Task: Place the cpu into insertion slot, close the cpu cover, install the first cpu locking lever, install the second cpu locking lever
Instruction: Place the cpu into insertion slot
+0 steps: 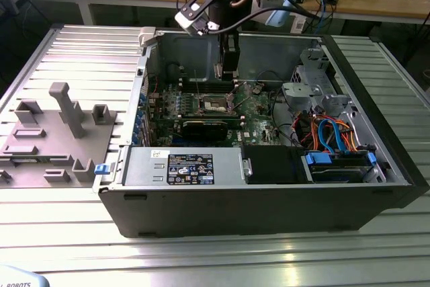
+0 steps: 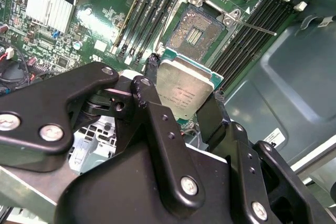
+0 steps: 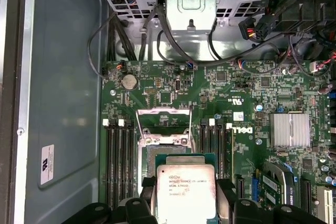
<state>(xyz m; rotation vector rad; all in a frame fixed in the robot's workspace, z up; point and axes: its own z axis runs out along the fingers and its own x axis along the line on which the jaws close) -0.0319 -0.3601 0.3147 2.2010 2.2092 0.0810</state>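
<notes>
None of the four steps is finished. In the exterior view, past a grey fixture tray at the exterior view's left, the gripper hangs inside the open computer case, over the middle of the motherboard. The second wrist view gives the grip — jaws clamped on opposite edges of the cpu, held above the insertion slot. The slot's contacts lie bare, and one locking lever is swung out beside it. The first wrist view adds the cpu cover — raised on end at the slot's edge.
</notes>
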